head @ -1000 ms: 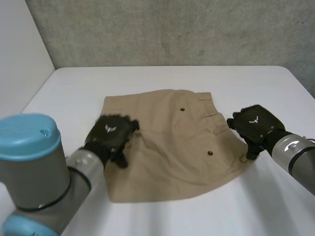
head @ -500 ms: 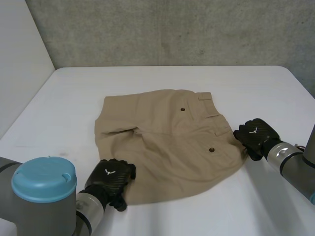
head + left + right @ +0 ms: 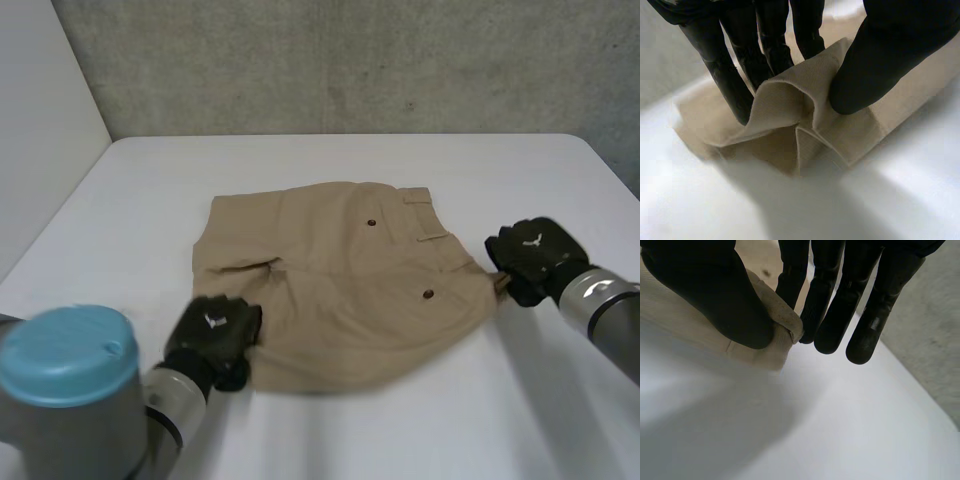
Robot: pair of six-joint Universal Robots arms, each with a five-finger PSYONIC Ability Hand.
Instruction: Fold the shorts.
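Observation:
Tan shorts [image 3: 340, 275] lie on the white table [image 3: 300, 160], with two dark buttons and a waistband toward the right. My left hand [image 3: 213, 338] is at the near left corner of the shorts; there its thumb and fingers [image 3: 735, 85] pinch a raised fold of the cloth [image 3: 790, 100]. My right hand [image 3: 532, 256] sits at the right corner by the waistband. Its thumb and fingers [image 3: 827, 315] pinch the cloth's edge [image 3: 782, 325].
The grey wall [image 3: 350, 60] runs behind the table's far edge. Bare table [image 3: 420, 420] lies in front of the shorts and to both sides.
My left hand moved from the left middle of the shorts to the near left corner and closed on the cloth. My right hand closed on the right corner and lifted it slightly.

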